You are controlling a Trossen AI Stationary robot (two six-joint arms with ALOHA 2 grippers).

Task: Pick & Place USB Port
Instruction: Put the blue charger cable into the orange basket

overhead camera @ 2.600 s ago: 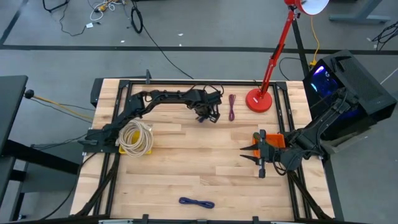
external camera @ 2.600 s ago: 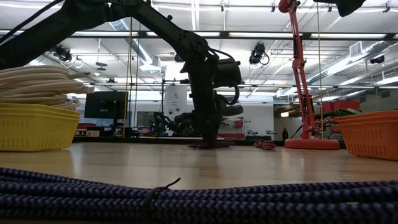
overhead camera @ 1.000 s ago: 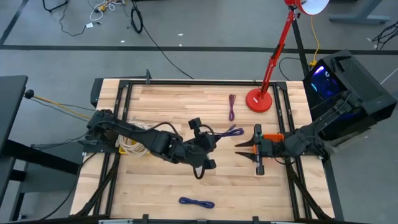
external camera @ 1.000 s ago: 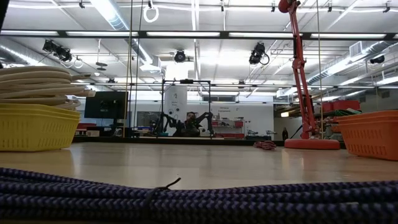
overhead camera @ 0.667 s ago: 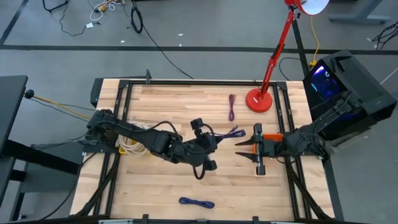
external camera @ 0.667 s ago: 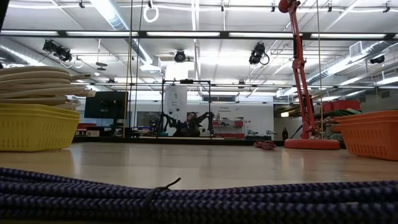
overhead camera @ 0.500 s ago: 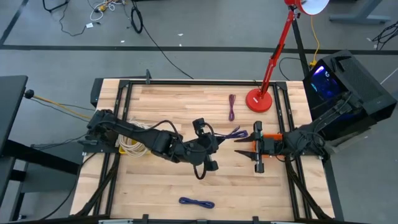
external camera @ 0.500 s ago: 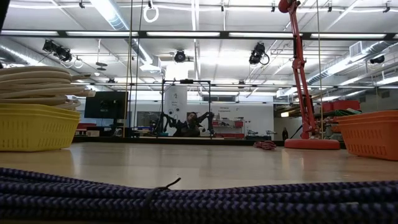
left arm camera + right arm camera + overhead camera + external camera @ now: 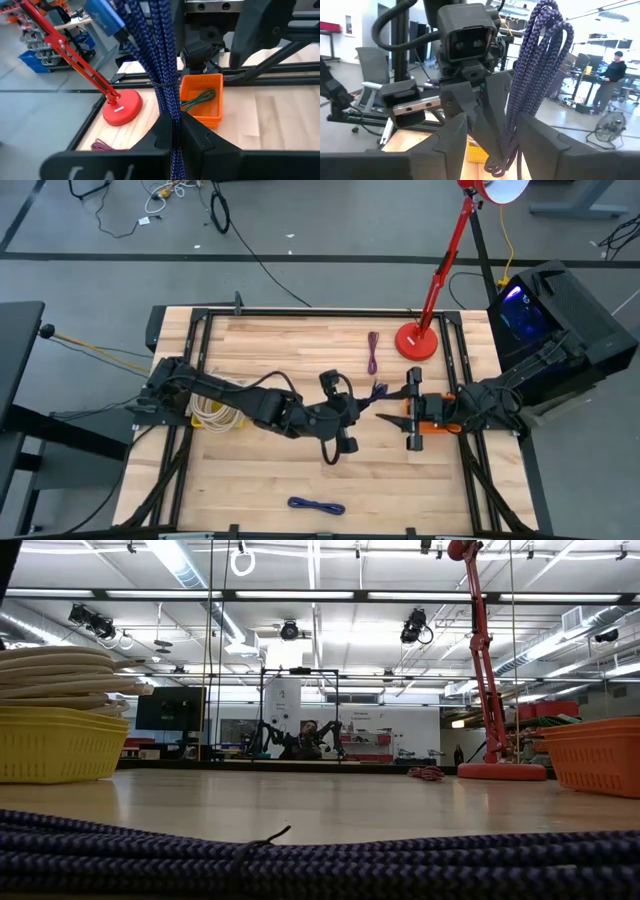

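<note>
The light wooden slatted table [image 9: 250,470] carries both dark arms reaching toward its middle, where a handover is judged to be in progress. Since the picture a second earlier, the left gripper [image 9: 372,394] has travelled further toward the right side with the bundled purple braided USB cable [image 9: 377,391], and the right gripper [image 9: 388,418] has stayed near the table's right edge to meet it; the two are now just beside each other above the table's centre-right. The left gripper's fingers [image 9: 197,137] are pressed tight on the cable's bound middle, holding it clear of the surface. The right gripper's fingers [image 9: 540,137] stand well spread, with the cable's loops hanging between them but not yet clamped. This suggests the pick is complete and the transfer is the step in hand; placing remains. The likely destination, an orange plastic basket [image 9: 201,97] holding a green cable, sits at the right edge behind the right arm. Open board lies toward the near edge, save for a second coiled purple cable [image 9: 316,505]. On the far side, the red desk lamp base [image 9: 416,341] and a small maroon cable [image 9: 373,351] stand near the meeting point and limit room there. A yellow basket of cream rope [image 9: 215,406] occupies the left side, well apart.
</note>
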